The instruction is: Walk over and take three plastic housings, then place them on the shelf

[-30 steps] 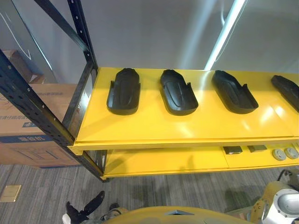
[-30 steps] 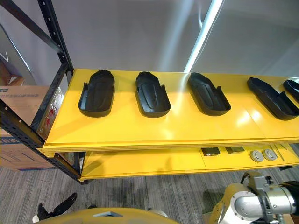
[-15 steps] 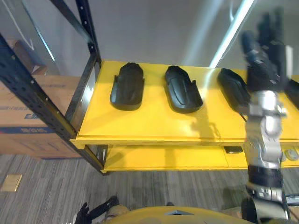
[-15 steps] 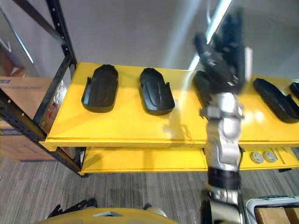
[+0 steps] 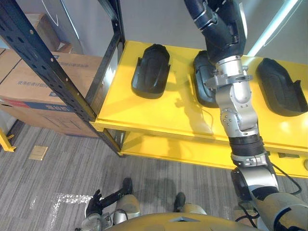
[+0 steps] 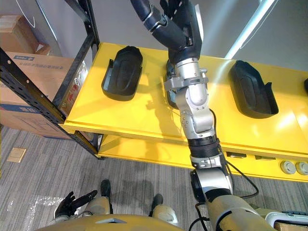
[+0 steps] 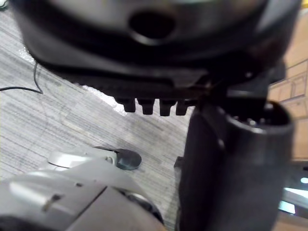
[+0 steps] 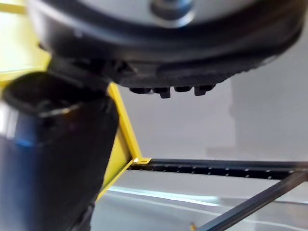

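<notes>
Above the yellow shelf [image 5: 159,115] with black housings [image 5: 151,71], before a grey wall [image 5: 159,19], the right robot hand [image 5: 224,29] hangs uncurled.

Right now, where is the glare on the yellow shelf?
Right eye view: a bright light strip slants behind the shelf, and pale glare lies on its surface around the right housing. Left eye view: the same strip, top right.

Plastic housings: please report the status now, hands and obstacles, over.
Left hand open, hanging low. Right hand open, empty, raised above the shelf. Left housing, middle housing, right housing lie on it, none held.
</notes>
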{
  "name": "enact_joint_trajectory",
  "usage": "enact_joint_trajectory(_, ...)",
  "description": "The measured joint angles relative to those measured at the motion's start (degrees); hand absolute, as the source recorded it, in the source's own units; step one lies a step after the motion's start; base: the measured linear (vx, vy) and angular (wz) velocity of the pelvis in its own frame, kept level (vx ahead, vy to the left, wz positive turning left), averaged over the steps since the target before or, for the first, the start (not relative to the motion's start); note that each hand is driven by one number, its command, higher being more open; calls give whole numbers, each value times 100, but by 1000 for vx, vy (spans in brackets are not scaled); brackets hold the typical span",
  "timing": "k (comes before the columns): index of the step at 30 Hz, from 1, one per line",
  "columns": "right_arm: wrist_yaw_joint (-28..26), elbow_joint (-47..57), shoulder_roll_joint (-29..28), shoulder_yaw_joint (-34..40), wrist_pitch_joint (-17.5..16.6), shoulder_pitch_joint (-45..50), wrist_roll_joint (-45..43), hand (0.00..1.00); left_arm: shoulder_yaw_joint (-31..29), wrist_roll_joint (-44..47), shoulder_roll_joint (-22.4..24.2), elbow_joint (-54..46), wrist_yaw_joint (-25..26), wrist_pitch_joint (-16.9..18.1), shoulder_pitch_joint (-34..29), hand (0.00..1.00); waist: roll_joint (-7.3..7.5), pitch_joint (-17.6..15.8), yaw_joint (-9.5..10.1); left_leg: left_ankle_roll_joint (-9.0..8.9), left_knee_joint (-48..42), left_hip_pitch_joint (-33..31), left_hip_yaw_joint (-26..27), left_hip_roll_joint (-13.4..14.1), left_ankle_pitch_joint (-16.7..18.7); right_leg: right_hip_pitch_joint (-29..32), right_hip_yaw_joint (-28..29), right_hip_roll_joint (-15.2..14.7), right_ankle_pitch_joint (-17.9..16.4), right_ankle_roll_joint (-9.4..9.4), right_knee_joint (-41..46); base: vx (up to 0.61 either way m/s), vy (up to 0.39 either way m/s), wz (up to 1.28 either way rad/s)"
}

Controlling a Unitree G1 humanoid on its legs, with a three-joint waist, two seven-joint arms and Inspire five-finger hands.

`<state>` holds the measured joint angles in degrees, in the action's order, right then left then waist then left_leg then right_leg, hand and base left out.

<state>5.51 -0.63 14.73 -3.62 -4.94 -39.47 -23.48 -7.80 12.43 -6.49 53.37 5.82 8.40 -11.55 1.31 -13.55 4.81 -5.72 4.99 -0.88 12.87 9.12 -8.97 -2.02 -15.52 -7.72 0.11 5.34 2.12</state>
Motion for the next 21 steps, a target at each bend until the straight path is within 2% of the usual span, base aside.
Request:
enact_joint_trajectory(3,326,-195,-40,-37,191,-42,278,100,146,-6,-43,-62,1,49,86,100,-68,-207,-10,8,7,-81,-30,1,-30,85,3,1,1,-29,19,-55,9,2)
enact_joint_trajectory(9,638,-563,-158,-153,337,-349,465,100,577,-3,-122,-223,-34,62,357,100,-219,-618,-30,38,-11,-310,-52,-3,-100,299,15,10,138,-3,-21,-13,3,0)
enact_joint_trajectory(12,641,-647,-244,-174,371,-454,508,100,759,25,-184,-236,-61,61,486,100,-268,-775,-33,39,-14,-346,-57,-10,-116,334,16,8,144,-3,-25,13,-2,-1)
enact_joint_trajectory(21,545,-1030,-333,-591,461,-761,511,100,910,124,-181,-322,-48,26,555,100,-418,-957,-42,40,-17,-391,-117,-26,-115,382,19,-3,142,-6,-14,12,-3,-1)
